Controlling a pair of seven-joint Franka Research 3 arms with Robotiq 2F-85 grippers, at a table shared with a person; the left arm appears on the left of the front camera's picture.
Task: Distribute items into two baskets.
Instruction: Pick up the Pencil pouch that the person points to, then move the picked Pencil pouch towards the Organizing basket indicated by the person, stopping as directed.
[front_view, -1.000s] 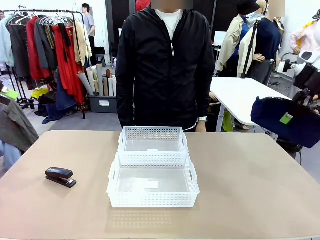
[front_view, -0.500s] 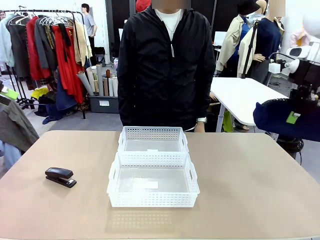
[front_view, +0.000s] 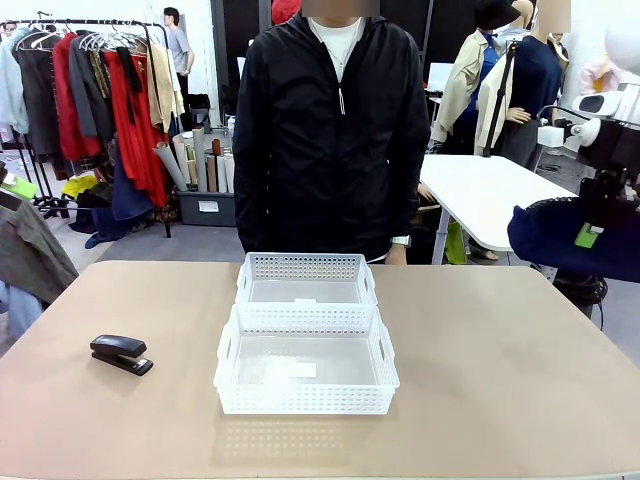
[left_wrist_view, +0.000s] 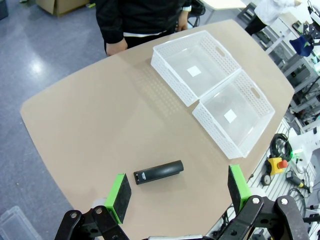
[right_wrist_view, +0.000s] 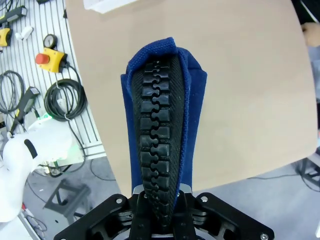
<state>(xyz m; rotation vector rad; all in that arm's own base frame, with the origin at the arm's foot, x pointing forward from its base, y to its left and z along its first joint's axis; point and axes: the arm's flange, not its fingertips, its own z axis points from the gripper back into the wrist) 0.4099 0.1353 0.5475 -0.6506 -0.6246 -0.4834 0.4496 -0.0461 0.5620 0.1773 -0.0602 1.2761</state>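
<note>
Clamping one pouch (right_wrist_view: 160, 125), the right tool (front_view: 586, 234); left tool (left_wrist_view: 178, 190) spread above one stapler (left_wrist_view: 158, 172), near two baskets (front_view: 300, 400)

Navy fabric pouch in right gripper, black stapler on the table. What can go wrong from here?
The soft navy fabric pouch is pinched at its zipper edge by the right gripper; it may flop and snag a white lattice basket rim.
The small black stapler lies flat and low; the open left gripper might scrape the table or nudge it.
</note>
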